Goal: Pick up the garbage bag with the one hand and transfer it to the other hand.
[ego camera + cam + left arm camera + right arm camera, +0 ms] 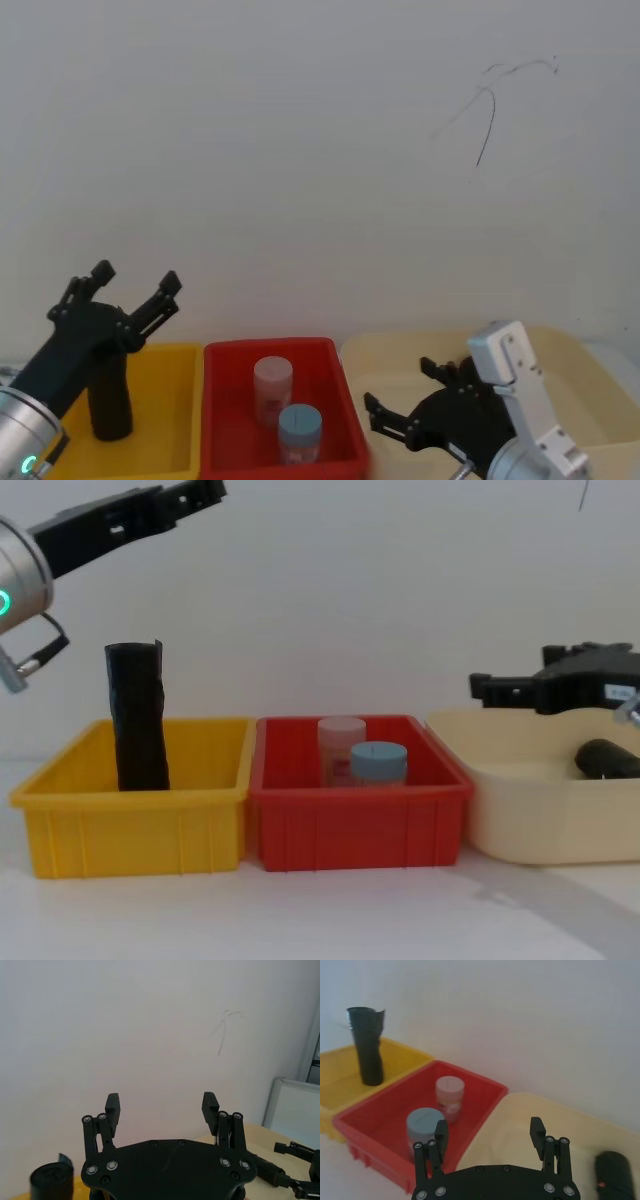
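Note:
The garbage bag (605, 758), a black roll with a ragged top, stands upright in the yellow bin at the left; in the right wrist view the garbage bag (615, 1175) shows far off at the upper left. My right gripper (490, 688) hovers over the cream bin (590, 360), open and holding nothing, also seen in the head view (400, 388) and its own wrist view (489, 1130). My left gripper (137, 276), on the green-ringed arm, is raised high above the yellow bin (165, 400), open and empty (161, 1105).
Another black object lies on its side in the cream bin. The red bin (360, 800) in the middle holds a pink-lidded jar (272, 385) and a blue-lidded jar (299, 430). A white wall rises right behind the bins.

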